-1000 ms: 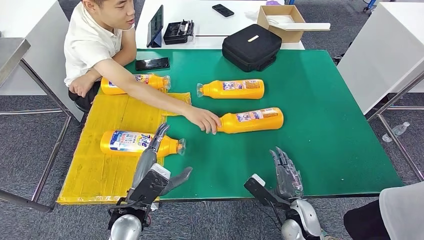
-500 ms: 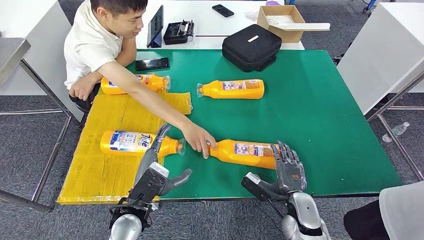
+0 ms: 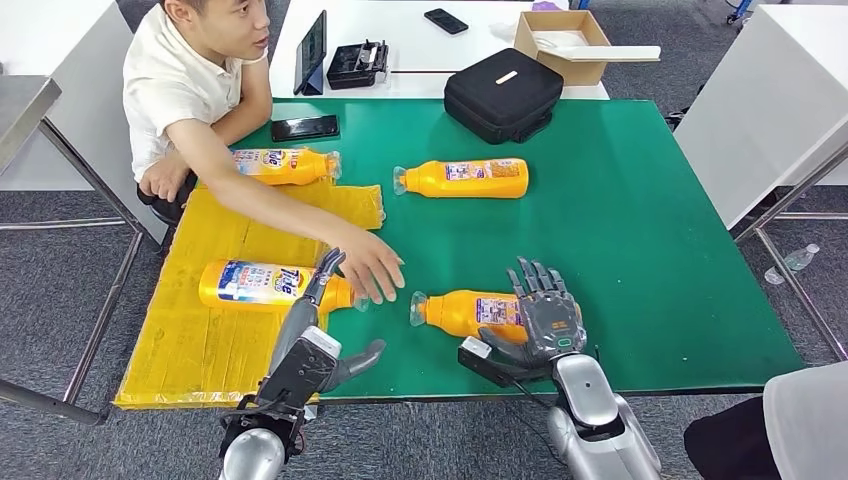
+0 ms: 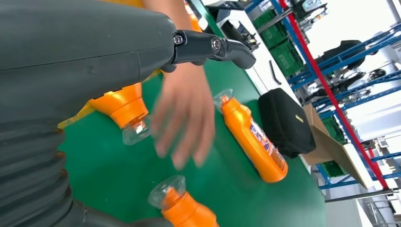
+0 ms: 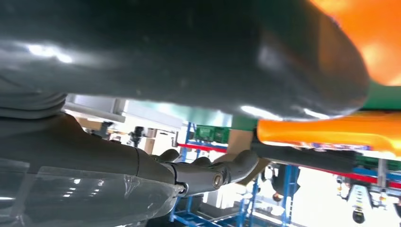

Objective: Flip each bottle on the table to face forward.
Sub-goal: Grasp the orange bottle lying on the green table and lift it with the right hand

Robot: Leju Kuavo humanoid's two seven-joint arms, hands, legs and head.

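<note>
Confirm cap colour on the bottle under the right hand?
Clear, see-through cap on the orange bottle; head view shows it best.

Grey carpet (image 3: 60, 300) — white tables (image 3: 770, 90) nr green one (image 3: 640, 220).

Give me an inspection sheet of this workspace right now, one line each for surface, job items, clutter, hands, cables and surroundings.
Surface: green table with a yellow mat on its left part.
Job's things: four orange bottles lying down: near bottle under the right hand, Tide-labelled bottle on the mat, far-left bottle, middle bottle.
Clutter: black phone, black case.
Hands: right hand rests on the near bottle, grip not clear; left hand open beside the Tide-labelled bottle.
Cables: black cable at the right wrist.
Surroundings: a person's hand reaches over the table; cardboard box on a white table behind.
</note>
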